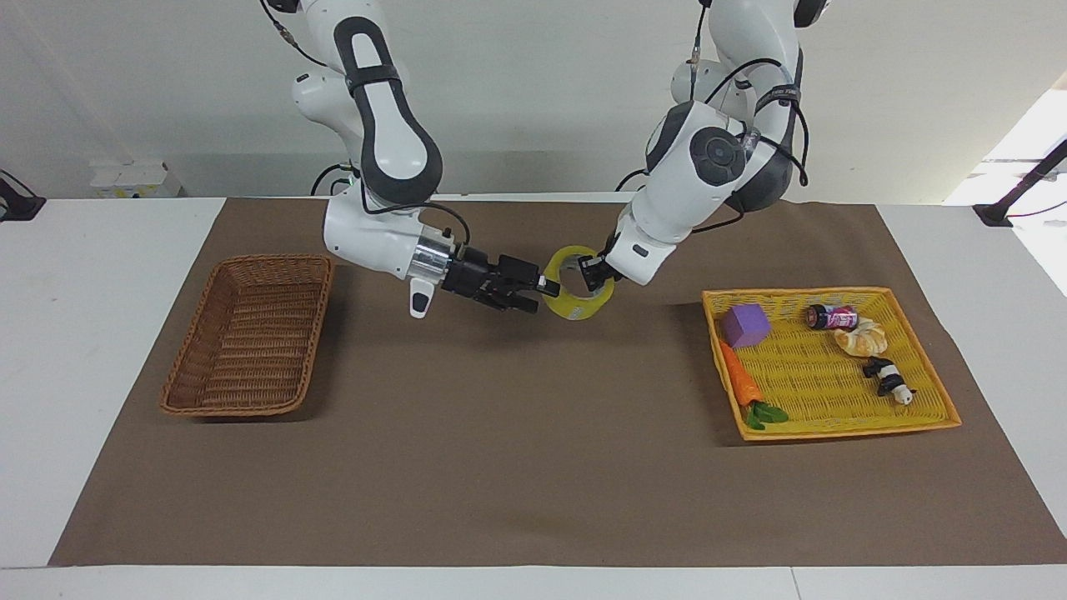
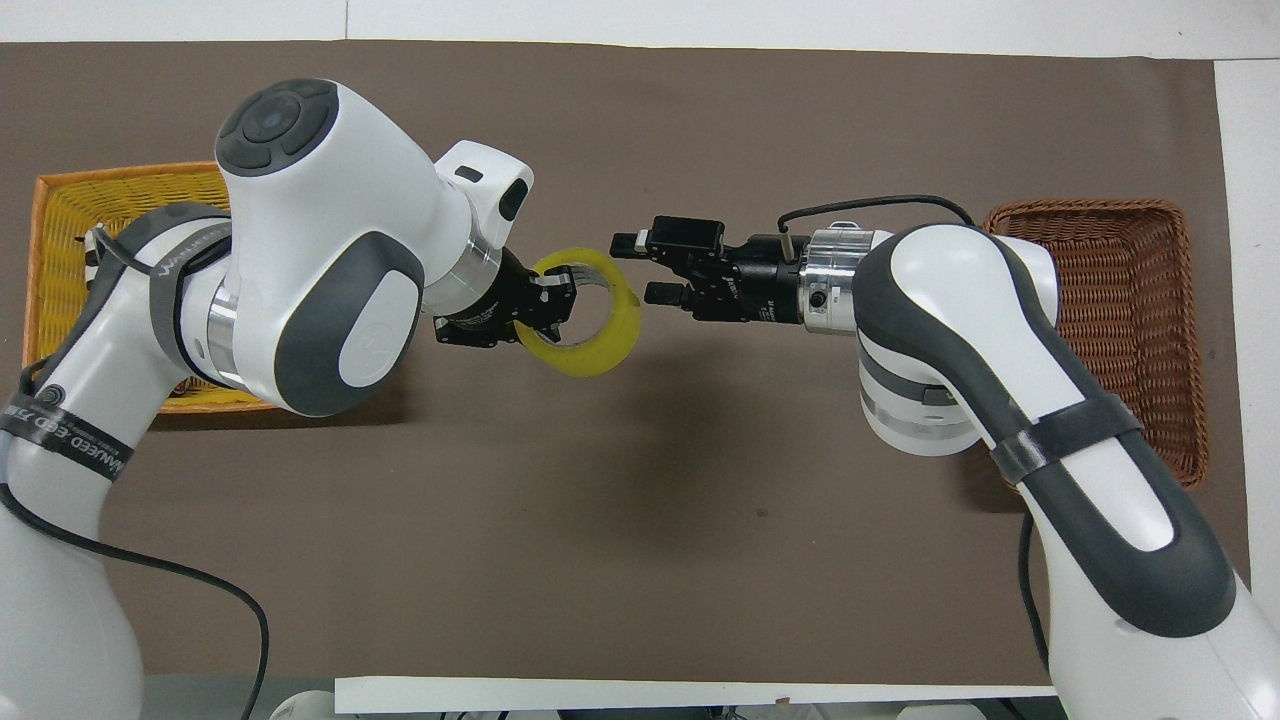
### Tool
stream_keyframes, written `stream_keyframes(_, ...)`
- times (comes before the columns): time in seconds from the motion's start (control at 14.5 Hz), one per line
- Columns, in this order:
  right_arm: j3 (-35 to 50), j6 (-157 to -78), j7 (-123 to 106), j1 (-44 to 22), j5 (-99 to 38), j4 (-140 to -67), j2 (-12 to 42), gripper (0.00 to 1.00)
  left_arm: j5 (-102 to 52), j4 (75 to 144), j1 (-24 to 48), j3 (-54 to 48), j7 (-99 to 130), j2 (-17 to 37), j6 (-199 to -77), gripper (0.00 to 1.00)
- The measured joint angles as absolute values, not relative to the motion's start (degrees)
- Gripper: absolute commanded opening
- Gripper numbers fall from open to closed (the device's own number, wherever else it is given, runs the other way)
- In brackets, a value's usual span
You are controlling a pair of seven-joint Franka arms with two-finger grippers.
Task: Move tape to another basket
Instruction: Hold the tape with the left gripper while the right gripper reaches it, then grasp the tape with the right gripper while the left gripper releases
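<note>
While the left tool (image 1: 593, 273) grips the tape (image 1: 575, 283) above the brown mat (image 1: 517, 433), the right tool (image 1: 533, 296) gapes wide.

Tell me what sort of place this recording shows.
Probably a robotics lab bench: two arms share a table under a brown mat, with a wicker basket and a yellow tray of toy items laid out.
</note>
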State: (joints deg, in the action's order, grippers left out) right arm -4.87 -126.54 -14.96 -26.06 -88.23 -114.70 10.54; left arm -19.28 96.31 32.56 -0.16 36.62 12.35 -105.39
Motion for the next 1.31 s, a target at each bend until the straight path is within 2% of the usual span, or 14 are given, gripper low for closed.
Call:
stream_keyframes(0.28, -4.9, -126.5, -15.0, -27.8, -88.4, -115.4, 10.3, 0.99, -19.3, 96.3, 32.6, -0.2, 36.7, 12.3, -105.4, 0.00)
stream_keyframes(0.34, -4.9, -126.5, -15.0, -28.0, -88.4, -115.5, 10.2, 0.92, -19.3, 96.3, 32.6, -0.2, 36.8, 12.3, -105.4, 0.00)
stream_keyframes(0.41, -4.9, -126.5, -14.9, -28.1, -88.4, -115.5, 10.2, 0.82, -19.3, 96.3, 32.6, -0.2, 37.0, 12.3, -105.4, 0.00)
stream_keyframes(0.55, -4.9, -126.4, -14.9, -28.1, -88.4, -115.5, 10.1, 0.43, -19.3, 96.3, 32.6, -0.2, 37.2, 12.3, -105.4, 0.00)
stream_keyframes(0.62, -4.9, -126.2, -14.9, -28.1, -88.4, -115.5, 10.1, 0.26, -19.3, 96.3, 32.6, -0.2, 37.2, 12.3, -105.4, 0.00)
stream_keyframes(0.69, -4.9, -125.9, -15.0, -28.1, -88.4, -115.5, 10.1, 0.15, -19.3, 96.3, 32.6, -0.2, 37.3, 12.3, -105.4, 0.00)
stream_keyframes(0.83, -5.0, -124.8, -15.2, -27.8, -88.4, -115.6, 10.1, 0.00, -19.7, 96.3, 32.6, -0.2, 37.3, 12.2, -105.3, 0.00)
stream_keyframes(0.89, -5.0, -124.2, -15.2, -27.6, -88.4, -115.6, 10.1, 0.00, -19.8, 96.3, 32.6, -0.2, 37.3, 12.1, -105.3, 0.04)
stream_keyframes(0.96, -5.0, -123.7, -15.2, -27.3, -88.4, -115.6, 10.1, 0.00, -19.9, 96.3, 32.6, -0.3, 37.4, 12.1, -105.3, 0.19)
stream_keyframes(1.03, -5.0, -123.3, -15.2, -27.1, -88.4, -115.6, 10.1, 0.00, -19.9, 96.3, 32.6, -0.4, 37.4, 12.1, -105.3, 0.53)
stream_keyframes(1.1, -5.0, -122.7, -15.3, -26.9, -88.4, -115.6, 10.1, 0.00, -19.9, 96.2, 32.6, -0.4, 37.5, 12.0, -105.3, 0.94)
stream_keyframes(1.17, -5.0, -122.4, -15.3, -26.7, -88.4, -115.6, 10.1, 0.00, -19.9, 95.9, 32.6, -0.3, 37.5, 12.0, -105.2, 0.99)
stream_keyframes(1.31, -5.1, -122.1, -15.3, -26.0, -88.2, -115.6, 10.1, 0.00, -19.9, 94.0, 32.3, 0.3, 37.5, 11.1, -102.5, 0.99)
